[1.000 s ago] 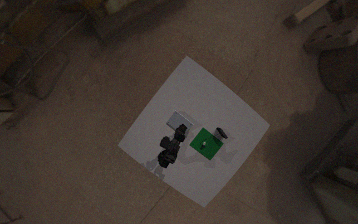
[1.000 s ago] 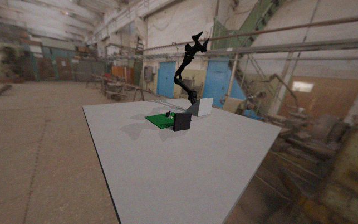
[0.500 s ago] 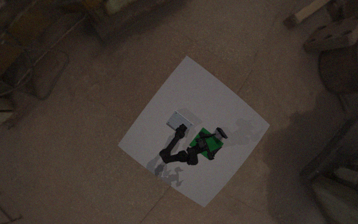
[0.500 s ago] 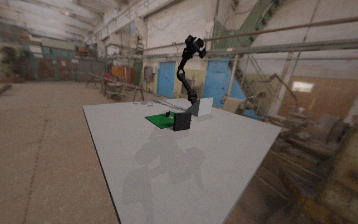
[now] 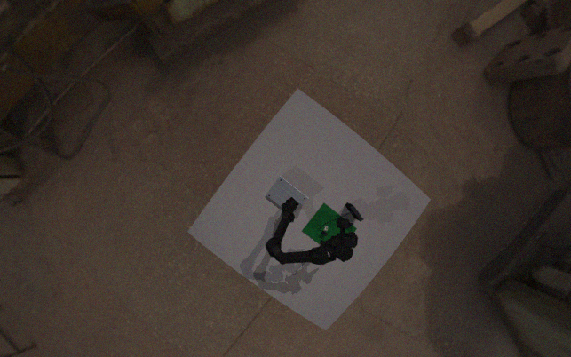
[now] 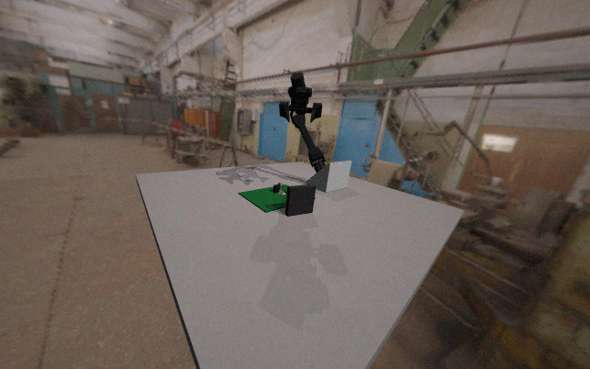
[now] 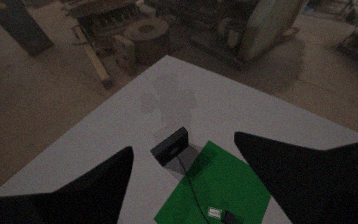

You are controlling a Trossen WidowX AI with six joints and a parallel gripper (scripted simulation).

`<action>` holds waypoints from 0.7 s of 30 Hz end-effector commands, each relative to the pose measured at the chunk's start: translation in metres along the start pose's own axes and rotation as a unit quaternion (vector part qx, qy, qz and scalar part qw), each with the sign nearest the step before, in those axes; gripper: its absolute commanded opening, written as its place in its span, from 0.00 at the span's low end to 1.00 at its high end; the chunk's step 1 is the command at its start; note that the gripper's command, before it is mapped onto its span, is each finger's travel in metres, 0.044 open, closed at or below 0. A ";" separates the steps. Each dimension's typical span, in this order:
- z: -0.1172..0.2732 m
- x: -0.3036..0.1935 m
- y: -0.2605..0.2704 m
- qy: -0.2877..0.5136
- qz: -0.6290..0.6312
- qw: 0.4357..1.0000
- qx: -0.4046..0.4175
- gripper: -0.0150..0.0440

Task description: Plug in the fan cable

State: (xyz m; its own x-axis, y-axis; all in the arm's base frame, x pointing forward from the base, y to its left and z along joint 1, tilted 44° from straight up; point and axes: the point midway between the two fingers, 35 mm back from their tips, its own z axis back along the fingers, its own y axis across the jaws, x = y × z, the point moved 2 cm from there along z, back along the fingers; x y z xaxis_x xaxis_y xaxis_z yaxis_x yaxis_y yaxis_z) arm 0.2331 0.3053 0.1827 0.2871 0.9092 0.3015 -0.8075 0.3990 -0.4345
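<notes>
The green board lies flat on the table. The small white header is on it. A small dark block, apparently the cable's plug, is right beside the header, not seen on it. The thin black cable runs from the fan over the board; its near end leaves the wrist view. The black fan stands upright at the board's edge. My gripper is open and empty, high above the board and touching nothing.
A grey-white slanted panel stands by the arm's base, off to one side of the board. The pale table has open edges, with the floor beyond. The arm casts shadows on the table.
</notes>
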 end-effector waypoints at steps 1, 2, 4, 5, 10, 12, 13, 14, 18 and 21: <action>-0.031 -0.041 -0.032 0.119 -0.102 0.987 -0.040 1.00; -0.038 -0.053 -0.039 0.150 -0.127 0.979 -0.052 1.00; -0.048 -0.077 -0.054 0.208 -0.175 0.959 -0.078 1.00; -0.053 -0.089 -0.061 0.236 -0.197 0.947 -0.092 1.00; -0.065 -0.150 -0.095 0.366 -0.293 0.867 -0.170 1.00; -0.066 -0.164 -0.102 0.393 -0.311 0.844 -0.189 1.00; -0.066 -0.166 -0.103 0.396 -0.313 0.842 -0.192 1.00; -0.066 -0.166 -0.103 0.396 -0.313 0.842 -0.192 1.00; -0.066 -0.166 -0.103 0.396 -0.313 0.842 -0.192 1.00; -0.076 -0.175 -0.105 0.396 -0.313 0.842 -0.191 1.00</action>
State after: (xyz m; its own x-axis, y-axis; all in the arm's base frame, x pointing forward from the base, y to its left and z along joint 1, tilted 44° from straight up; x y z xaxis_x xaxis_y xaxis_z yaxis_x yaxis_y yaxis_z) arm 0.3035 0.1226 0.1191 0.9676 0.2520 -0.0140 -0.1938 0.7065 -0.6806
